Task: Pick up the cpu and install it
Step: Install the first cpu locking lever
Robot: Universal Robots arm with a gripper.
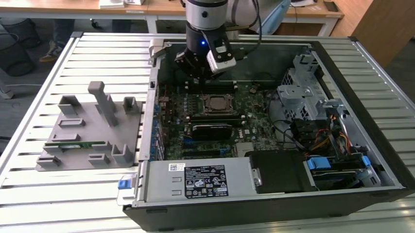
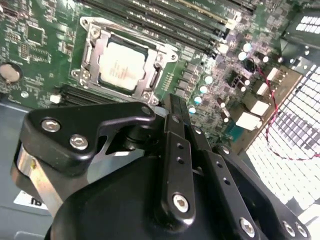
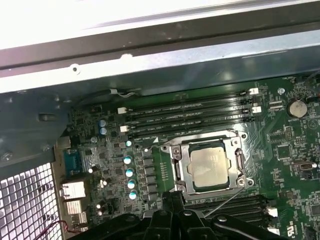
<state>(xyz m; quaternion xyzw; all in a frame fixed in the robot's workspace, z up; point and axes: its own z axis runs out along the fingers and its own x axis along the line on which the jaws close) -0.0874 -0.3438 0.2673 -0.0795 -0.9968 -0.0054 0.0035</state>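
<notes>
Slatted tabletop (image 1: 77, 194) carries open computer case (image 1: 363, 63). We see cpu (image 3: 209, 167) seated in socket (image 3: 181, 167) on motherboard; placement appears done, retention frame apparently unlatched. Claw (image 1: 194, 65) hovers above socket; it is clenched, holding nothing.

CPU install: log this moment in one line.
silvery-grey square cpu: seated in silvery metal-framed socket | gripper: above board, beside socket, holding nothing | green motherboard
</notes>
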